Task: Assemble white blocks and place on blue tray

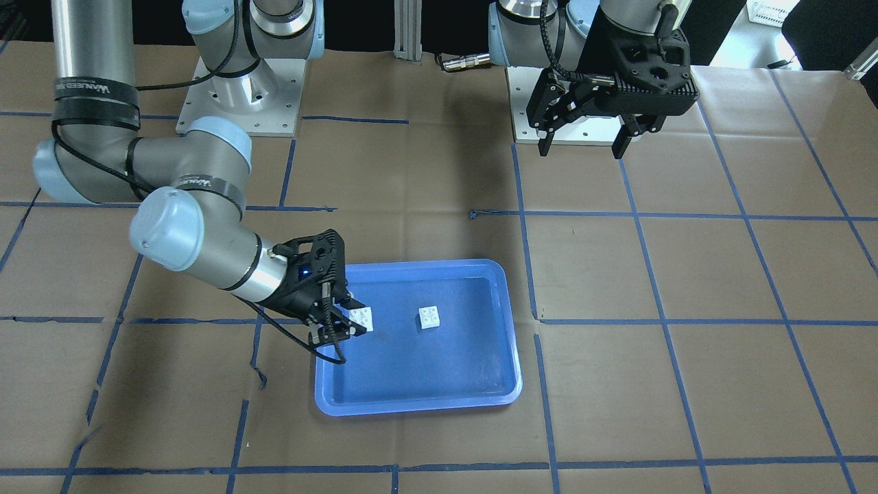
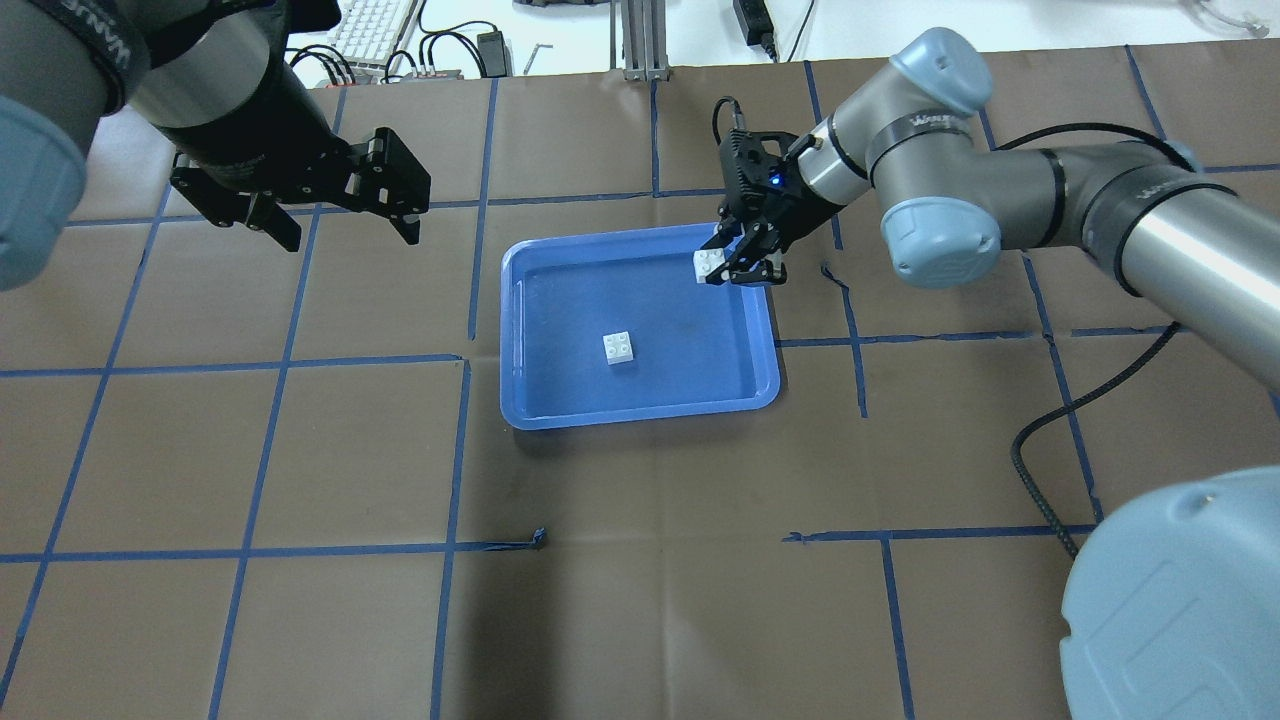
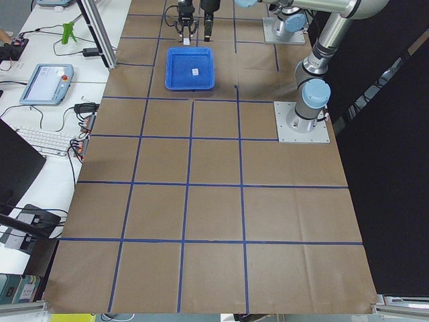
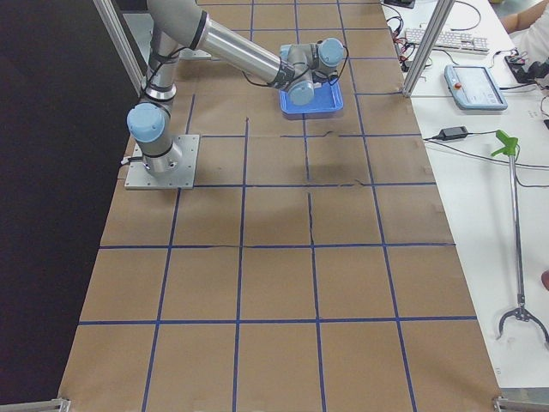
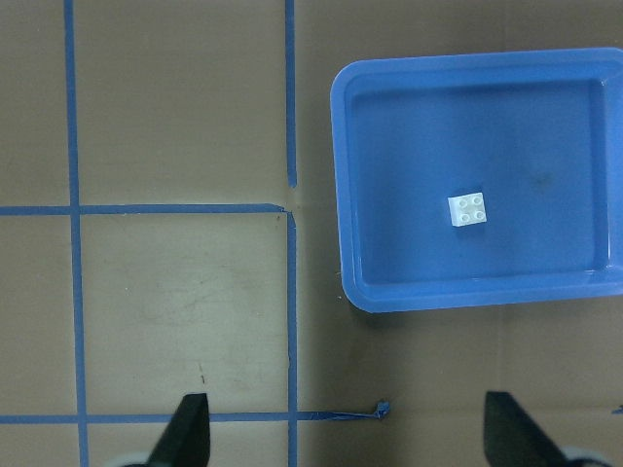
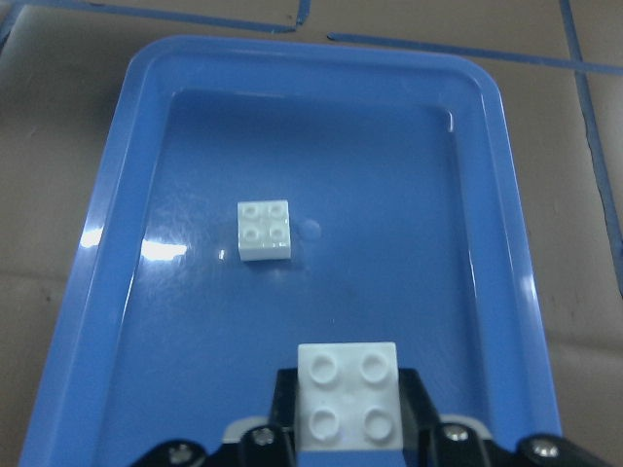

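The blue tray (image 2: 540,400) lies mid-table. One white block (image 2: 619,348) sits studs-up on the tray's floor, also seen in the front view (image 1: 430,318), left wrist view (image 5: 467,209) and right wrist view (image 6: 265,231). My right gripper (image 2: 735,265) is shut on the second white block (image 2: 709,264) and holds it above the tray's right side; it shows in the front view (image 1: 361,320) and the right wrist view (image 6: 348,394). My left gripper (image 2: 345,225) is open and empty, high above the table left of the tray (image 1: 411,405).
Brown paper with a blue tape grid covers the table (image 2: 300,500). The arm bases (image 1: 240,96) stand at the robot's side. A black cable (image 2: 1040,480) trails from the right arm. Keyboards and a pendant lie on the side bench (image 3: 47,84).
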Controlling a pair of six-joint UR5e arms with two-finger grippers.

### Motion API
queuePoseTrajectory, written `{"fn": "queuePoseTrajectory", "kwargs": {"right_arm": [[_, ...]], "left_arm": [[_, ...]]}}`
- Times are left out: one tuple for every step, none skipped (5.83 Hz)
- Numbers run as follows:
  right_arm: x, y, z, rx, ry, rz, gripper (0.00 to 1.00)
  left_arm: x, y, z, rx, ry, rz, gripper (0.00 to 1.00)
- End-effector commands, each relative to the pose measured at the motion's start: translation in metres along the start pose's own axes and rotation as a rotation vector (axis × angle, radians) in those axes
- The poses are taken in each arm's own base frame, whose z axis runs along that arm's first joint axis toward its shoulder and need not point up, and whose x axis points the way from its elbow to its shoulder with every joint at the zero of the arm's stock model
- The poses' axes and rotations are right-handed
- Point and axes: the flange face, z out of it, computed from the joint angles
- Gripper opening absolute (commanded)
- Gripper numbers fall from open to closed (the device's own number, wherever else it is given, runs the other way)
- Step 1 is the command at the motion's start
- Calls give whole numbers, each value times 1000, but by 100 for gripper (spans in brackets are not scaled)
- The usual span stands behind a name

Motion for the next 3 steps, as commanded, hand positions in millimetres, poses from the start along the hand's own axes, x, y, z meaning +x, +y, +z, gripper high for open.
{"fn": "queuePoseTrajectory", "kwargs": {"right_arm": [[-7, -21, 53, 7, 14, 10, 20], [-6, -7, 73, -2, -11, 103, 20], [-6, -2, 79, -11, -19, 114, 20]], "left_arm": [[0, 1, -1, 3, -1, -5, 99], [-1, 2, -2, 1, -3, -5, 99], [0, 2, -2, 1, -2, -5, 99]]}}
